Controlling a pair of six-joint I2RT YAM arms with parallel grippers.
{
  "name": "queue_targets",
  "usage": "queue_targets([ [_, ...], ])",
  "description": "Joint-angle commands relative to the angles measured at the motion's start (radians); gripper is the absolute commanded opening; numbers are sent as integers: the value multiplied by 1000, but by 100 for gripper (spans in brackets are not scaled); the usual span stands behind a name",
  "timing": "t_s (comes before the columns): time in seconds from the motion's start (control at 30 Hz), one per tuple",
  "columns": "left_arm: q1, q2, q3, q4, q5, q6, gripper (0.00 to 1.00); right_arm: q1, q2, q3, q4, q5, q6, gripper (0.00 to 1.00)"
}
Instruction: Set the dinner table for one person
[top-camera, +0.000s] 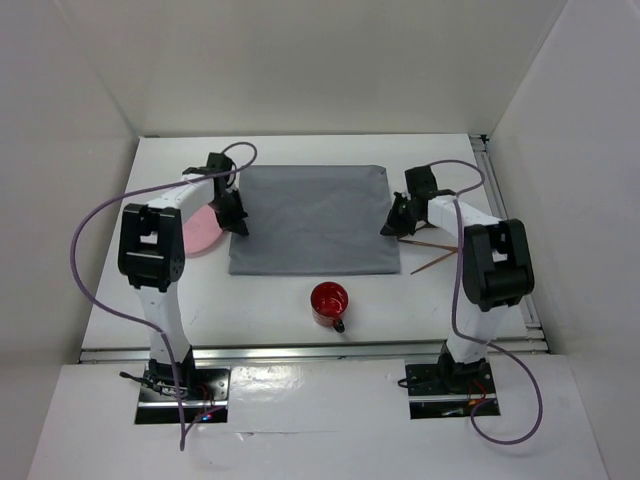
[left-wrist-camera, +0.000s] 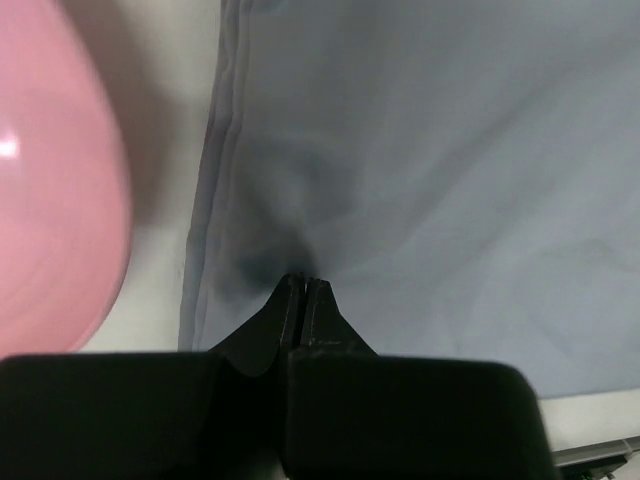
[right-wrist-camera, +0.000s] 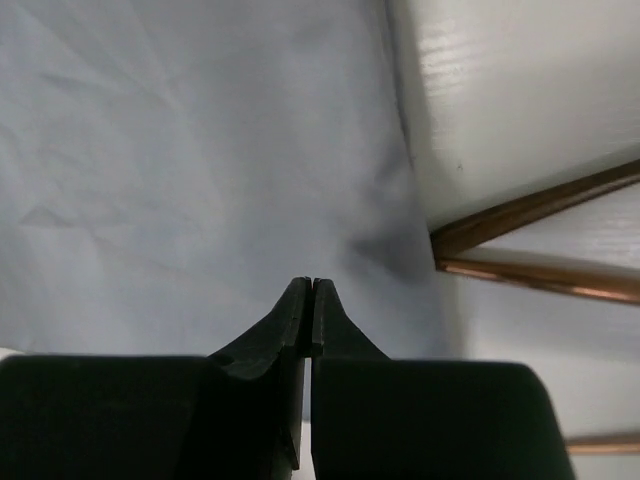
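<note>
A grey cloth (top-camera: 310, 220) lies spread flat in the middle of the white dinner table (top-camera: 270, 310). My left gripper (top-camera: 238, 225) is at the cloth's left edge. In the left wrist view it (left-wrist-camera: 303, 281) is shut with its tips down on the cloth (left-wrist-camera: 430, 150), which puckers and creases around them. My right gripper (top-camera: 392, 226) is at the cloth's right edge. In the right wrist view it (right-wrist-camera: 313, 283) is shut and empty just over the cloth (right-wrist-camera: 180, 150). A pink plate (top-camera: 198, 235) lies left of the cloth and also shows in the left wrist view (left-wrist-camera: 50, 190).
A red mug (top-camera: 329, 301) stands near the front, below the cloth. Brown chopsticks (top-camera: 432, 256) lie right of the cloth, under the right arm, and show in the right wrist view (right-wrist-camera: 530, 210). Metal rails (top-camera: 310, 349) run along the front and right edges. White walls enclose the table.
</note>
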Motion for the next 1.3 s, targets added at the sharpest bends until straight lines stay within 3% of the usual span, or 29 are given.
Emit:
queue_targets([
  [0.0, -2, 51, 11, -18, 8, 9, 0, 3, 64, 30, 43, -36, 1, 0],
  [0.17, -11, 53, -53, -7, -4, 0, 0, 12, 92, -44, 57, -36, 12, 0],
  [0.43, -11, -36, -173, 11, -13, 18, 0, 22, -37, -212, 69, -18, 34, 0],
  [0.63, -11, -139, -101, -71, -73, 28, 0, 22, -57, -107, 0, -25, 14, 2],
  [0.77, -11, -217, -21, -122, -139, 3, 33, 31, -112, 1, -21, -79, 4, 37],
  [0.8, 7, -228, -11, -122, -169, -8, 55, 31, -125, 18, -21, -90, -5, 46],
  [0.83, 22, -240, -11, -133, -170, -37, 68, 42, -137, 33, -31, -90, -5, 56],
  [0.9, 106, -263, -21, -133, -141, -69, 82, 42, -167, 55, -31, -99, -5, 64],
  [0.93, 142, -263, -33, -124, -128, -101, 85, 42, -177, 66, -31, -99, -5, 70],
  [1.1, 338, -310, -144, -82, -81, -179, 86, 60, -220, 35, -31, -122, 15, 73],
  [1.27, 409, -272, -175, -68, -78, -229, 84, 60, -244, 7, -20, -133, 15, 74],
])
